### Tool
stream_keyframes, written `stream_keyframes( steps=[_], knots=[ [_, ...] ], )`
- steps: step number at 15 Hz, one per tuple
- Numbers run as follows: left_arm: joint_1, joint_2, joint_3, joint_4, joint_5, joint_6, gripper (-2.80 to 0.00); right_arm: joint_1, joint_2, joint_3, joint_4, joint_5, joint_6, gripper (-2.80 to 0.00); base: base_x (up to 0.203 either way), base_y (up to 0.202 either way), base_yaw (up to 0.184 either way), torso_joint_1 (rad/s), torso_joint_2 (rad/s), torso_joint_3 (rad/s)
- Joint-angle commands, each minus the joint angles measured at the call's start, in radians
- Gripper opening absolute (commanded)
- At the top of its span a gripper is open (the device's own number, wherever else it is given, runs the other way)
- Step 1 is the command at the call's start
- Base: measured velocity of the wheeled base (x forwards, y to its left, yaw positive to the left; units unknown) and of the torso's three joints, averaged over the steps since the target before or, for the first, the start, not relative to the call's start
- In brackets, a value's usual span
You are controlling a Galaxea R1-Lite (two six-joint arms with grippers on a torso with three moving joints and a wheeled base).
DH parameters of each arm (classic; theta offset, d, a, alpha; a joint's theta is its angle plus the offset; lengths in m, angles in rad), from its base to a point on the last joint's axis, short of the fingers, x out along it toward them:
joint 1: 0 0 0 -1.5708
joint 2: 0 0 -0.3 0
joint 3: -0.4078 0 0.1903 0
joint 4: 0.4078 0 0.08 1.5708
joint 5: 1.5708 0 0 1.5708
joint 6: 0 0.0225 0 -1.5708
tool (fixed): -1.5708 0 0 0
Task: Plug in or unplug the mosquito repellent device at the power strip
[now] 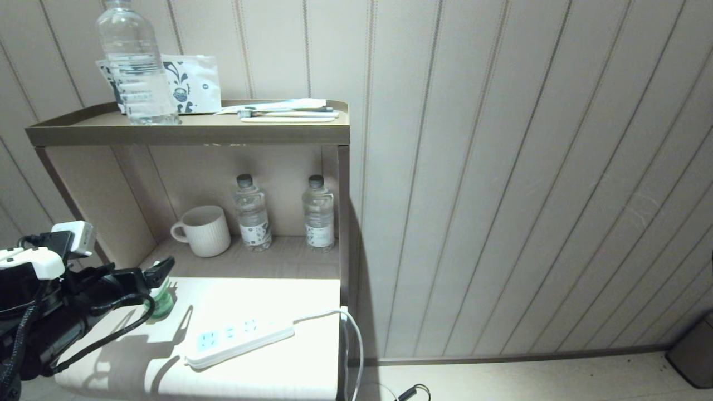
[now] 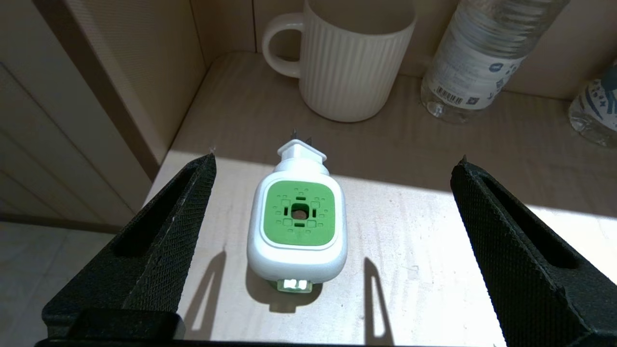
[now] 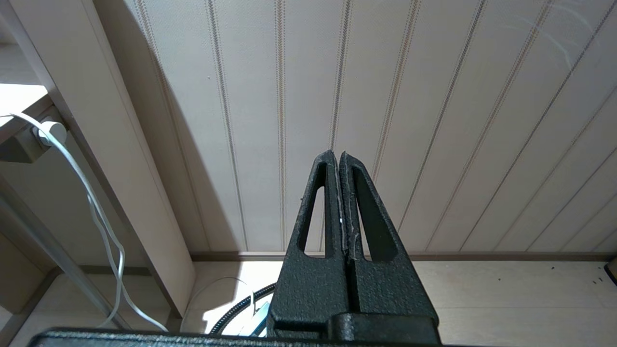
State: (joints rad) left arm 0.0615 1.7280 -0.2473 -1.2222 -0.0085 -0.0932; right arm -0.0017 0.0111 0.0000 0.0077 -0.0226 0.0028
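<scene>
Sunlit pale shelf (image 1: 267, 367) carries the power strip (image 1: 239, 341) beside a panelled wall (image 1: 529, 195).

My left gripper's fingers (image 2: 164, 241) were rough, matt black plastic. The mosquito repellent device (image 2: 297, 231) looked like glossy white plastic with a matt green top. The mug (image 2: 354, 62) was ribbed, glazed ceramic; the shelf (image 2: 409, 231) was pale, faintly grained wood.

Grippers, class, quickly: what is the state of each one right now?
Left gripper: open, empty, astride the mosquito repellent device on the shelf.
Right gripper: shut, empty, parked facing the wall.
</scene>
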Motion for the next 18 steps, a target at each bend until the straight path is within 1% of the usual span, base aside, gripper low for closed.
stream_keyframes(
  steps=[1, 4, 5, 6, 9, 12, 14, 16, 18],
  knots=[
    [0.007, 0.079, 0.008, -0.042, 0.001, -0.002, 0.00, 0.000, 0.000, 0.000, 0.000, 0.000, 0.000, -2.80, 0.000, 0.000, 0.000, 0.000, 0.00, 0.000],
    [0.009, 0.118, 0.015, -0.104, 0.013, -0.002, 0.00, 0.000, 0.000, 0.000, 0.000, 0.000, 0.000, -2.80, 0.000, 0.000, 0.000, 0.000, 0.00, 0.000],
    [0.009, 0.131, 0.017, -0.127, 0.036, -0.002, 0.00, 0.000, 0.000, 0.000, 0.000, 0.000, 0.000, -2.80, 0.000, 0.000, 0.000, 0.000, 0.00, 0.000],
    [0.008, 0.134, 0.021, -0.135, 0.047, -0.002, 0.00, 0.000, 0.000, 0.000, 0.000, 0.000, 0.000, -2.80, 0.000, 0.000, 0.000, 0.000, 0.00, 0.000],
    [0.008, 0.152, 0.027, -0.146, 0.050, 0.003, 0.00, 0.000, 0.000, 0.000, 0.000, 0.000, 0.000, -2.80, 0.000, 0.000, 0.000, 0.000, 0.00, 0.000],
    [0.003, 0.204, 0.072, -0.265, 0.062, 0.010, 0.00, 0.000, 0.000, 0.000, 0.000, 0.000, 0.000, -2.80, 0.000, 0.000, 0.000, 0.000, 0.00, 0.000],
    [0.003, 0.230, 0.073, -0.280, 0.062, 0.010, 0.00, 0.000, 0.000, 0.000, 0.000, 0.000, 0.000, -2.80, 0.000, 0.000, 0.000, 0.000, 0.00, 0.000],
    [0.003, 0.272, 0.067, -0.318, 0.064, 0.010, 0.00, 0.000, 0.000, 0.000, 0.000, 0.000, 0.000, -2.80, 0.000, 0.000, 0.000, 0.000, 0.00, 0.000],
    [0.003, 0.301, 0.063, -0.342, 0.085, 0.010, 0.00, 0.000, 0.000, 0.000, 0.000, 0.000, 0.000, -2.80, 0.000, 0.000, 0.000, 0.000, 0.00, 0.000]
  ],
)
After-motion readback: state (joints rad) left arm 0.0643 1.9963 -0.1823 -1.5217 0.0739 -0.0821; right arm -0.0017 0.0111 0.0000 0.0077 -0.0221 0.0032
